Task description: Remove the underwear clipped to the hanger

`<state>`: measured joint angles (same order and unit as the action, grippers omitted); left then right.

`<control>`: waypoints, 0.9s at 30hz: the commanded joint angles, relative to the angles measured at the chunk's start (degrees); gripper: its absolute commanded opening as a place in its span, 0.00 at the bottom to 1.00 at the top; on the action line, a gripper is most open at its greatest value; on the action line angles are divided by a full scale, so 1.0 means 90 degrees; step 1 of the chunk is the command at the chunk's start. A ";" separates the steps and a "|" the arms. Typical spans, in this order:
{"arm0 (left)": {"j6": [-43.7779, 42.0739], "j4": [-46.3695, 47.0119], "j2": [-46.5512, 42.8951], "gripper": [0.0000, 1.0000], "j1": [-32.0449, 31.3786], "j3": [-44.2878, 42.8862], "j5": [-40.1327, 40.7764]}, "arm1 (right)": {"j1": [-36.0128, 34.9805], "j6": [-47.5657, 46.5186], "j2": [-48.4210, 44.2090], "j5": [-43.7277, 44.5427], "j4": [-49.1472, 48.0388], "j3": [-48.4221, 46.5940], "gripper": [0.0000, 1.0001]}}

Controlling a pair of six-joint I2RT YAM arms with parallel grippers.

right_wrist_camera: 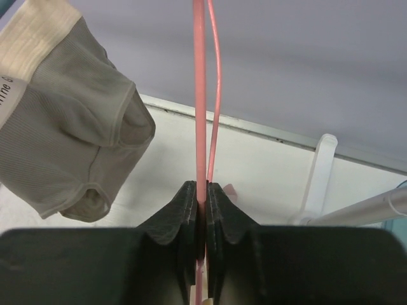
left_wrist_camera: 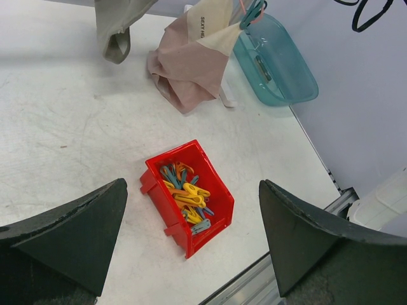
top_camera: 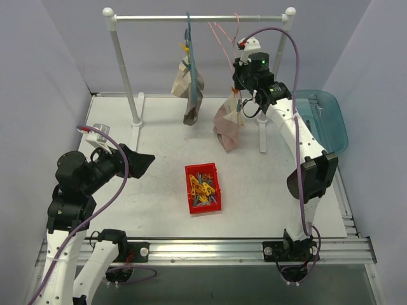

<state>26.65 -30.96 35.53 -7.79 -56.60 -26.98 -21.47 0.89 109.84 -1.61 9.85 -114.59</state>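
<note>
Black print beginning "SEXY" is read on the cream waistband (left_wrist_camera: 210, 28) of the pink underwear (left_wrist_camera: 184, 70), beyond the red bin (left_wrist_camera: 181, 238). Cut-off letters on the grey underwear (right_wrist_camera: 70, 146) are left unread.

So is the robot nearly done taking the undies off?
Not yet. Nothing is off: the pink underwear and the grey underwear both hang on their hangers. In hand: the right tool is shut on the pink hanger. The left tool hovers open, holding nothing. Left: unclipping both pairs.
</note>
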 commanded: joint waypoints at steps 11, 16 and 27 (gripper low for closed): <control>-0.0061 0.0003 -0.0002 0.93 0.0026 0.0000 0.0049 | -0.0026 -0.0177 -0.0759 0.0044 -0.0381 -0.0296 0.00; -0.0061 0.0042 0.0017 0.94 0.0026 0.0019 0.0068 | 0.0033 -0.0098 -0.0945 -0.0260 -0.0674 -0.0335 0.00; -0.0042 0.0090 0.0066 0.93 0.0026 0.0078 0.0039 | 0.0072 0.0233 -0.1267 -0.0066 -0.0139 -0.0120 0.00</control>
<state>26.55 -31.14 35.99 -7.79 -55.99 -26.96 -21.30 1.74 102.78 -3.38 9.28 -116.20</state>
